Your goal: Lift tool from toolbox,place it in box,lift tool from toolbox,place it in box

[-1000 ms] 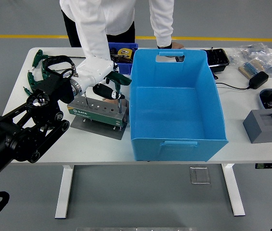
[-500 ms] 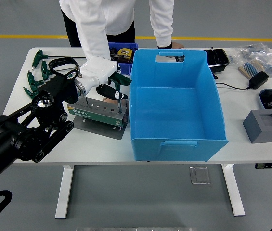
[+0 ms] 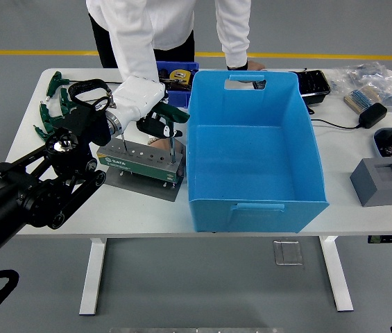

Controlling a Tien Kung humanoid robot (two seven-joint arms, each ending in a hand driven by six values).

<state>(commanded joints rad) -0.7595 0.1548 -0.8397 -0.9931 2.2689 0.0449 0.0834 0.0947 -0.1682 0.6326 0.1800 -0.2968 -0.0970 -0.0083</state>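
Note:
A grey toolbox block (image 3: 139,160) with a green label stands on a metal plate left of the big blue box (image 3: 251,156). My left hand (image 3: 155,123), white-backed with black fingers, hangs over the block's right end, shut on a green T-handle tool (image 3: 171,116). The tool's thin shaft points down to the block's top; whether its tip is in a hole I cannot tell. A person in white stands behind the table. One hand (image 3: 155,143) rests by the block under my hand, and the other (image 3: 252,66) is at the blue box's far rim.
Several green T-handle tools (image 3: 50,104) lie at the table's far left. A small blue bin (image 3: 175,72) sits behind the block. To the right of the blue box are a black tray (image 3: 313,83), plastic bags (image 3: 369,78), a black adapter (image 3: 372,114) and a grey foam block (image 3: 381,180).
My left hand has closed on the green tool's handle, staying in about the same place over the block. The person has stayed put.

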